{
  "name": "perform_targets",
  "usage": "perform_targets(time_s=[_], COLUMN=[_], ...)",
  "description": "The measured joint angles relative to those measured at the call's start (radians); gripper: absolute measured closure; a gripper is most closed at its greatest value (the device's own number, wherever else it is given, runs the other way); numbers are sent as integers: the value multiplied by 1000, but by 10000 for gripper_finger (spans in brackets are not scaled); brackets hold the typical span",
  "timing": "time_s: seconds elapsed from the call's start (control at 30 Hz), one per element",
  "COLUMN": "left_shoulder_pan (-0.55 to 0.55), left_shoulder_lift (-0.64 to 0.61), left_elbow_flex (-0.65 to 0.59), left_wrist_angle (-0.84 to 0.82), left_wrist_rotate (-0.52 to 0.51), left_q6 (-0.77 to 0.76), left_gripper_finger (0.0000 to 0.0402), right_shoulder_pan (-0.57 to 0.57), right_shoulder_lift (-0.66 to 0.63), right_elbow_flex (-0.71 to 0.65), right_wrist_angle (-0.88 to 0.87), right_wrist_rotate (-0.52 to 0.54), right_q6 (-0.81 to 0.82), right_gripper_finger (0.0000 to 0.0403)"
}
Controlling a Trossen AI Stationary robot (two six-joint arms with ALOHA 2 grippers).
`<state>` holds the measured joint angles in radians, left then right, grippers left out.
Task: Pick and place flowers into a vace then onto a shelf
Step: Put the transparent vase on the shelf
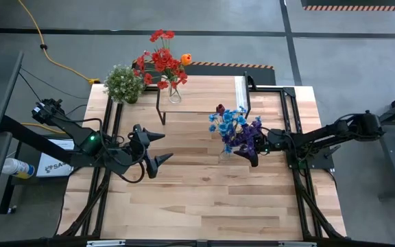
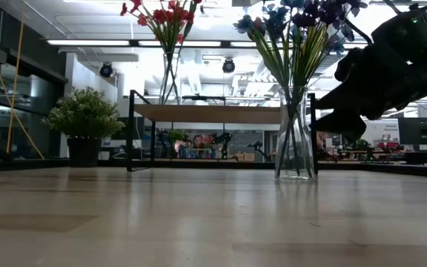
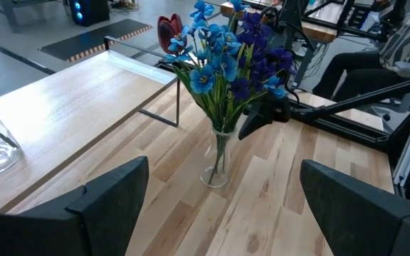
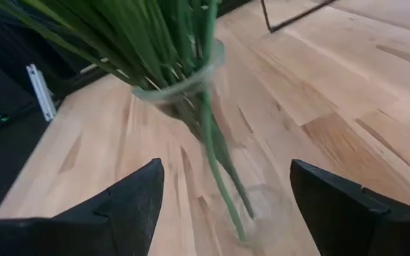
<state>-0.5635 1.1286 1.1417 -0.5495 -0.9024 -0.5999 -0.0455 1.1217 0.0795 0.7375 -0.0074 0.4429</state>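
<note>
wooden table (image 1: 204,192) holds blue flowers (image 1: 228,125) just beside the open right end effector (image 1: 254,147).

Clear glass vase (image 2: 296,141), standing upright on the wooden table (image 2: 213,215), right of centre, holding blue and purple flowers (image 2: 299,18) on long green stems. Right claw (image 2: 354,104), dark, just beside the vase's right side at mid-height, fingers spread apart. Shelf (image 2: 221,113), light plank top on black legs, farther back. Second glass vase (image 2: 170,78) on the shelf, with red flowers (image 2: 161,11). Bushy potted plant (image 2: 85,122), far left.
</note>
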Motion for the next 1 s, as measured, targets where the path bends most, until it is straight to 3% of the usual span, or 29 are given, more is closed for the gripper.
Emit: perform_targets(time_s=[0.3, 1.0], left_shoulder_pan=[0, 0], left_shoulder_lift=[0, 0], left_elbow_flex=[0, 0], left_wrist_angle=[0, 0], left_wrist_rotate=[0, 2], left_q6=[0, 0], left_gripper_finger=[5, 5], right_shoulder_pan=[15, -14], right_shoulder_lift=[8, 189], right_elbow_flex=[33, 71], right_wrist_angle=[6, 116], right_wrist_rotate=[19, 50], right_q6=[-34, -85], right_gripper_finger=[111, 112])
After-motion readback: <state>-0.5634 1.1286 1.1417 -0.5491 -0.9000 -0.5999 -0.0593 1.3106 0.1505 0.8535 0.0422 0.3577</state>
